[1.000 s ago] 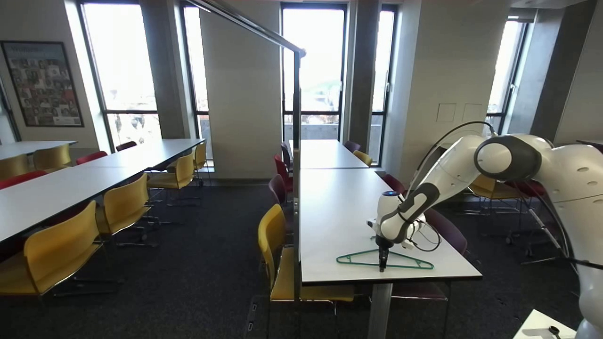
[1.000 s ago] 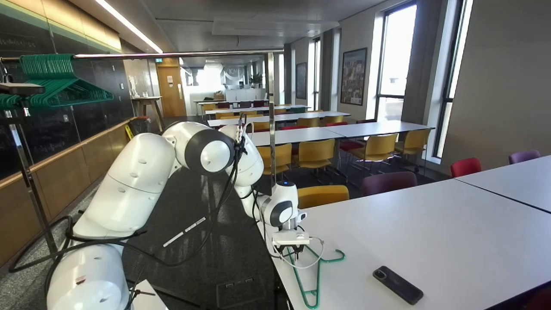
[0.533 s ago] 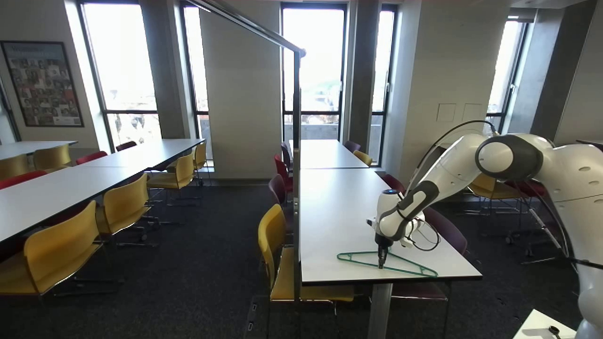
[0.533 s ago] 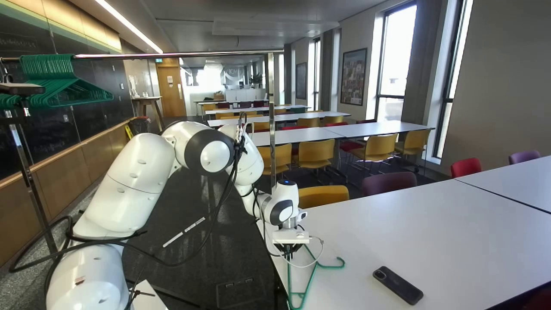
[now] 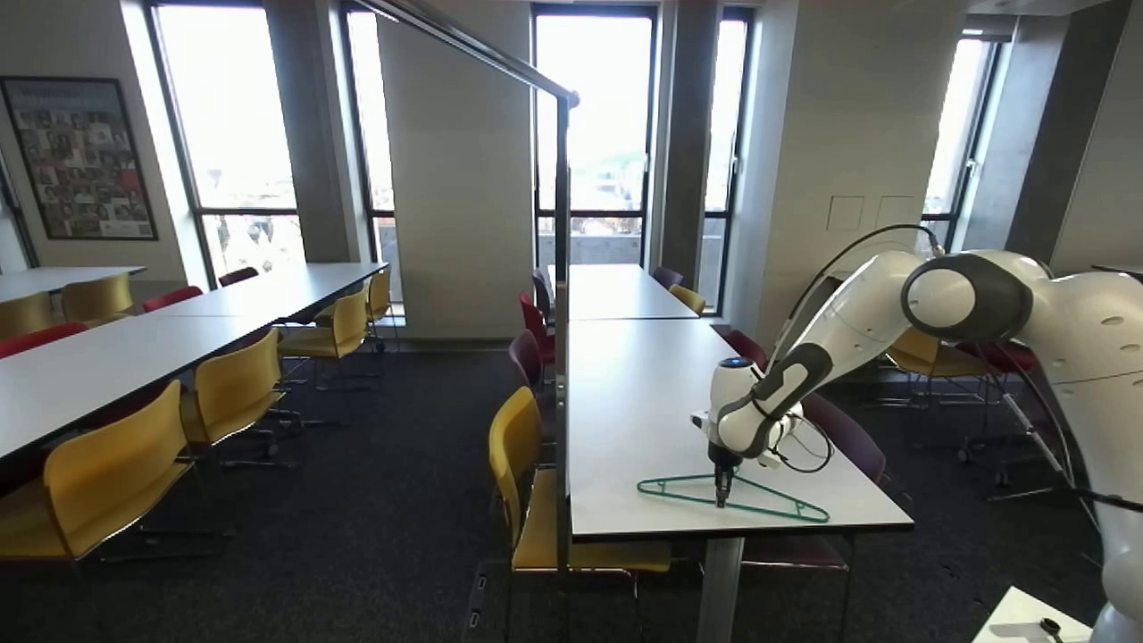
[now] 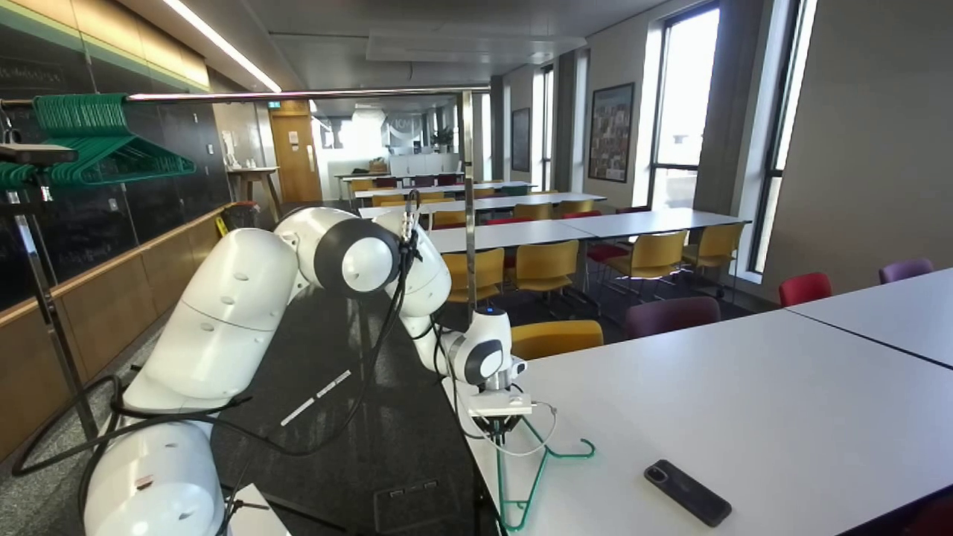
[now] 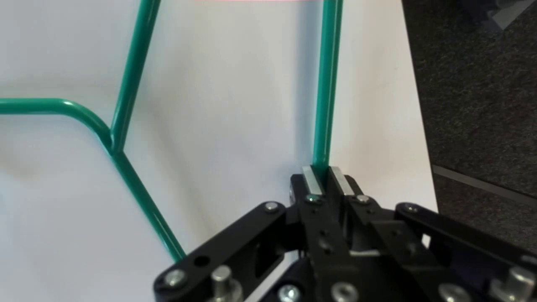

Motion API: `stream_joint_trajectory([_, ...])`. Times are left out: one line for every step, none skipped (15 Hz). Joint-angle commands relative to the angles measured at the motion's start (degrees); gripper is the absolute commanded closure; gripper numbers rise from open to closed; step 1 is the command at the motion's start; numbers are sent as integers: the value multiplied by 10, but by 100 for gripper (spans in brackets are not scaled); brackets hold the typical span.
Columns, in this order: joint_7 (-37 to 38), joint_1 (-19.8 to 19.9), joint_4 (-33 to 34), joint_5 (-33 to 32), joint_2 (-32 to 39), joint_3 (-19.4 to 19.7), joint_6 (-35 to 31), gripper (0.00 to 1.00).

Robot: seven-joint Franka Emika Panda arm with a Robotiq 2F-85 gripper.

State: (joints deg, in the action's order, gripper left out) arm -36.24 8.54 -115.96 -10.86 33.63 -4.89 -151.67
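Observation:
A green hanger lies at or just above the white table; I cannot tell whether it touches. My gripper is shut on its long straight bar, which runs up between the two pads in the wrist view. To the left there, the hook stem and a sloping arm branch apart. In both exterior views the gripper points straight down on the hanger near the table's end. Part of the hanger is hidden behind the gripper and its white cable.
A dark phone lies on the table. The metal clothes rack's post stands beside the table, its rail carrying several green hangers at one end. Chairs, such as a yellow one, line the table.
The jaws have closed on the hanger's bar. The hanger has turned a little, its near end swinging toward the table edge. Lately the gripper and hanger have shifted slightly upward in view.

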Motion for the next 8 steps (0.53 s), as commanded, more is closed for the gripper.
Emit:
stream_joint_trajectory([39,-45,-64,-40,-89,19,10,97])
stream_joint_trajectory([45,-57,-78,-52,-111,19,8,97])
stream_joint_trajectory([54,-70,-90,-65,-132,20,9,97])
stream_joint_trajectory([65,-82,-103,-80,-153,21,7,97])
stream_joint_trajectory([80,-96,-116,-98,-175,23,2,97])
stream_joint_trajectory([94,-108,-123,-117,-194,24,4,97])
stream_joint_trajectory([111,-120,-132,-137,-214,24,3,97])
stream_joint_trajectory([130,-130,-139,-158,-233,26,3,97])
